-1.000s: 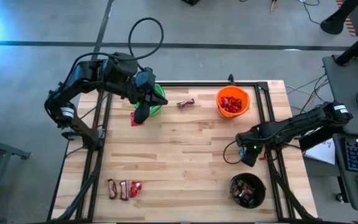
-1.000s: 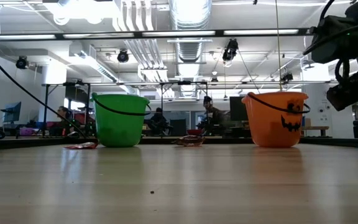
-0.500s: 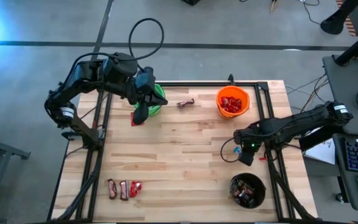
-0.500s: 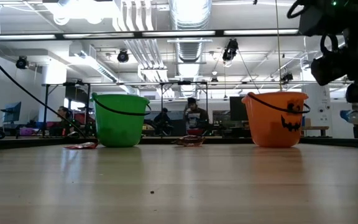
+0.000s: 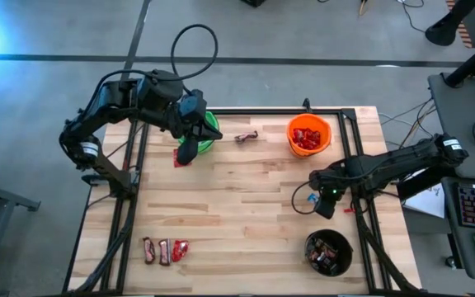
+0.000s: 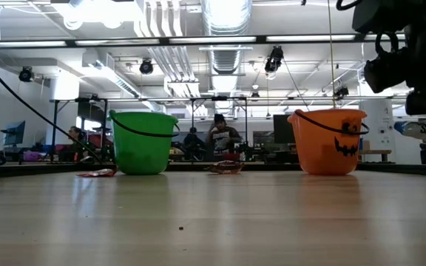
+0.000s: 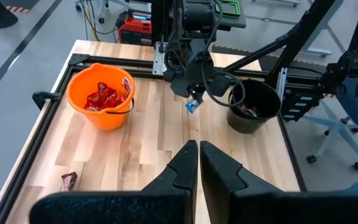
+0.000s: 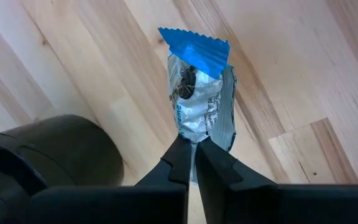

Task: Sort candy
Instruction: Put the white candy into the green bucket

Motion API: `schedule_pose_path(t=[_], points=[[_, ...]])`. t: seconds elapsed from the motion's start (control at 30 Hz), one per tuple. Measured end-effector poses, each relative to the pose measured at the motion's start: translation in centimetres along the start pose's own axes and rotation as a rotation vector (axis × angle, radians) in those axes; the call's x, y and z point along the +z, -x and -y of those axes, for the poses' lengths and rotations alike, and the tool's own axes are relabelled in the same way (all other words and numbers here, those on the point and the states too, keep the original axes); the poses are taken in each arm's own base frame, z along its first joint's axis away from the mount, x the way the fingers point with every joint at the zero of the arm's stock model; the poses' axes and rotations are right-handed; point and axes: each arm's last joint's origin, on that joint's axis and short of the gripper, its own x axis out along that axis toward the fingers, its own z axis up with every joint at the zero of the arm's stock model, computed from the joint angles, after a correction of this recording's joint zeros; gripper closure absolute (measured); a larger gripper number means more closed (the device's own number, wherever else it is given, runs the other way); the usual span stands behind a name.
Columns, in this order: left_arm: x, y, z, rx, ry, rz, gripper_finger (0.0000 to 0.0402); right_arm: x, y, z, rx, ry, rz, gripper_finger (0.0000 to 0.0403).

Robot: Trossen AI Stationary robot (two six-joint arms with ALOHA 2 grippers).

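Note:
My right gripper (image 5: 323, 206) hangs above the table's right part, between the orange bucket (image 5: 308, 134) and the black bucket (image 5: 328, 252). It is shut on a light-blue-and-white candy bar (image 8: 197, 93), which also shows in the left wrist view (image 7: 192, 106). My left gripper (image 7: 198, 148) is shut on nothing, high up beside the green bucket (image 5: 209, 132). A red packet (image 5: 178, 157) lies by the green bucket. A dark candy (image 5: 246, 137) lies between the green and orange buckets. Three candies (image 5: 164, 251) lie near the front left corner. My right gripper pinches one end of the bar (image 8: 193, 132) between its two fingertips, coming from above at a steep slant. The bar sticks out past the fingertips, its blue crimped end (image 8: 194, 45) farthest from them, and hangs clear of the table.
The orange bucket holds red packets; the black bucket holds dark bars. A black frame rail (image 5: 357, 165) runs along the table's right edge. In the low view the green bucket (image 6: 142, 142) and orange bucket (image 6: 328, 140) stand at the far side, with people in the room behind.
My right gripper has risen with the blue-and-white bar and drifted a little toward the table's left, staying shut on it. A person in the room behind has moved.

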Motion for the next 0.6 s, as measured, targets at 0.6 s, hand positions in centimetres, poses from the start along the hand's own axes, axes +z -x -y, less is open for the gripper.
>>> schedule_pose_path(t=[0.6], points=[[-0.11,-0.6,-0.5,0.08,0.077,-0.021,0.0401,0.49,0.99,-0.73,0.011,0.031,0.047,0.0394]])
